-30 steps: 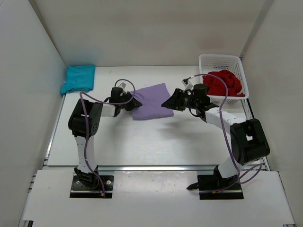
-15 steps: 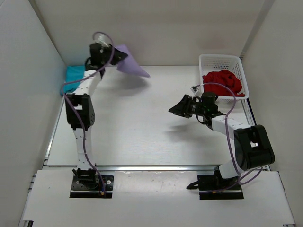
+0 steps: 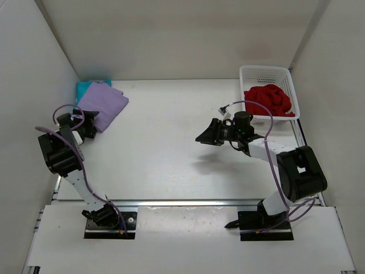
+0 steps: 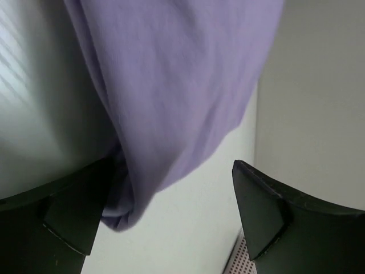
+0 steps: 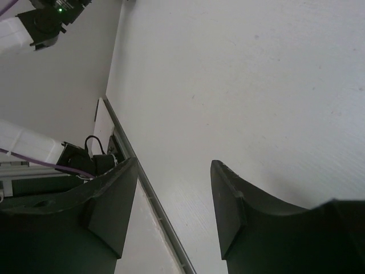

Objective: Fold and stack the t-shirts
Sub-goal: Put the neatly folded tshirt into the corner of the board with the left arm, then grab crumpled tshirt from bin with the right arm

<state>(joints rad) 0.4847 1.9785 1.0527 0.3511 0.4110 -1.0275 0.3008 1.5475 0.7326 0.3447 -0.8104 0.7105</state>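
Note:
The lavender t-shirt (image 3: 103, 105) lies folded on top of the teal t-shirt (image 3: 85, 86) in the far left corner; only a strip of teal shows. My left gripper (image 3: 91, 120) sits at the lavender shirt's near edge, open. In the left wrist view the lavender t-shirt (image 4: 171, 85) fills the top, its edge beside the left finger (image 4: 74, 222), not pinched. The red t-shirt (image 3: 269, 99) lies crumpled in the basket. My right gripper (image 3: 203, 137) hovers over the table's middle, open (image 5: 174, 171) and holding nothing.
A white lattice basket (image 3: 265, 69) stands at the back right. White walls close in the left, back and right sides. A metal rail (image 5: 142, 182) runs along the table's near edge, with the left arm's base (image 5: 80, 161) on its near side.
The left arm swung the lavender t-shirt from the table's middle up and over to the far left, laid it on the teal one and opened. The right gripper shifted slightly toward the near edge.

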